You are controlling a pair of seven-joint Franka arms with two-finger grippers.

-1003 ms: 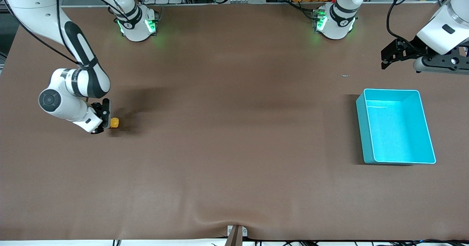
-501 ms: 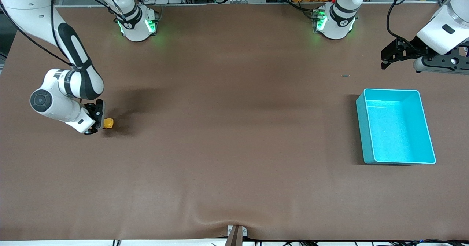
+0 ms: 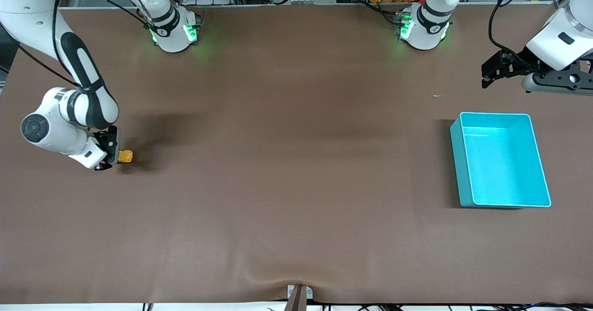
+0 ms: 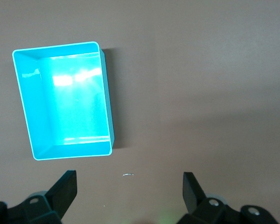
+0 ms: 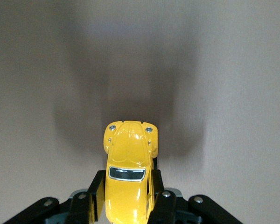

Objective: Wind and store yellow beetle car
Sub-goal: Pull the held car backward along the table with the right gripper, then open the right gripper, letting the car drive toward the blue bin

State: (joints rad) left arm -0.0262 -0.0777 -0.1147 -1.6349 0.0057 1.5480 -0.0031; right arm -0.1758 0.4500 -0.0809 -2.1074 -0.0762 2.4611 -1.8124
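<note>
The yellow beetle car (image 3: 125,156) is a tiny orange-yellow toy on the table at the right arm's end. My right gripper (image 3: 111,155) is shut on it, low at the table surface. In the right wrist view the car (image 5: 129,170) sits between the two black fingers (image 5: 94,196), nose pointing away from the wrist. The teal bin (image 3: 500,160) stands empty at the left arm's end; it also shows in the left wrist view (image 4: 63,100). My left gripper (image 3: 498,70) is open and empty, held up in the air over the table beside the bin, waiting.
A small pale scrap (image 3: 436,95) lies on the brown table between the left arm's base and the bin; it also shows in the left wrist view (image 4: 128,175). A bracket (image 3: 299,295) sits at the table's front edge.
My right gripper has dragged the yellow car along the table toward the right arm's end of the table, step by step. The left arm has not moved.
</note>
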